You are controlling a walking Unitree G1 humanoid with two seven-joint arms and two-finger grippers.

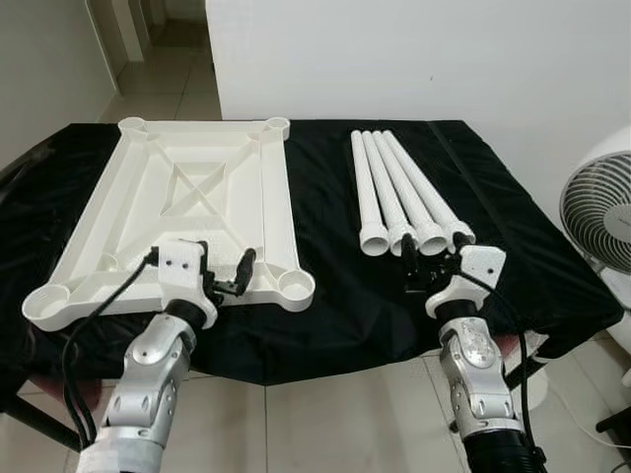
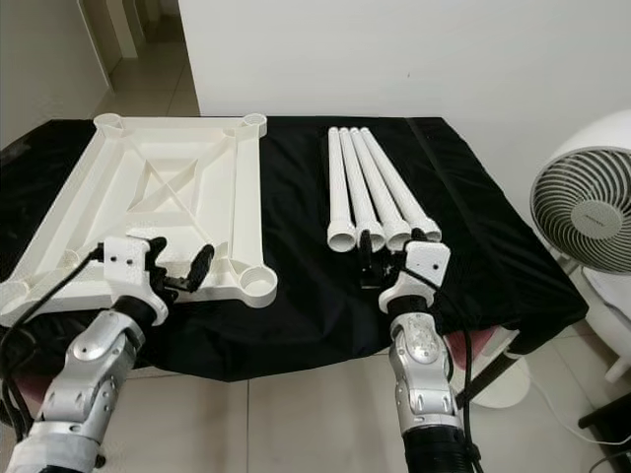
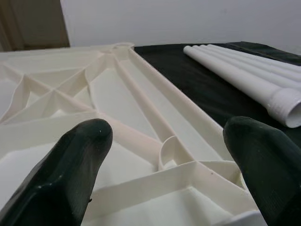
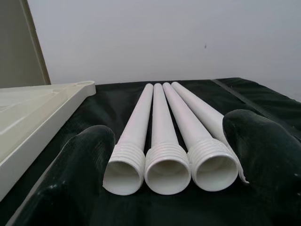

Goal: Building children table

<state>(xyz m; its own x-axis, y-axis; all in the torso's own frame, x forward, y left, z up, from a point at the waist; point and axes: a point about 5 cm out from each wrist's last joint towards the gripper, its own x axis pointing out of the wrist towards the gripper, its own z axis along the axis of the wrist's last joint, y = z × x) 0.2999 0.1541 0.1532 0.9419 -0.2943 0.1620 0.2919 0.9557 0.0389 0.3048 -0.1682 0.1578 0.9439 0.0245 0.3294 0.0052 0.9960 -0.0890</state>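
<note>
The white plastic tabletop panel (image 1: 177, 212) is laid upside down on the left half of the black-draped bench (image 1: 335, 296), its ribbed underside and cross-bracing turned up, presumably so that the round leg sockets at its four corners are open for the legs to be fitted. The near right socket (image 1: 293, 285) sits at the bench's front edge, and the panel's near left corner appears to overhang that edge. The four white table legs (image 1: 404, 192) are laid side by side, touching, on the right half of the bench, running from the rear toward the front and well apart from the panel; their threaded open ends (image 4: 169, 165) are turned toward the robot, which suits being taken up by that end and screwed into a socket. The left gripper (image 1: 227, 281) is held over the panel's near edge beside the near right socket, its two black fingers (image 3: 70, 174) spread wide and holding nothing. The right gripper (image 2: 380, 261) is held just in front of the threaded ends, its fingers (image 4: 80, 174) spread wide and not yet gripping a leg; judging by this, assembly has not yet begun.
</note>
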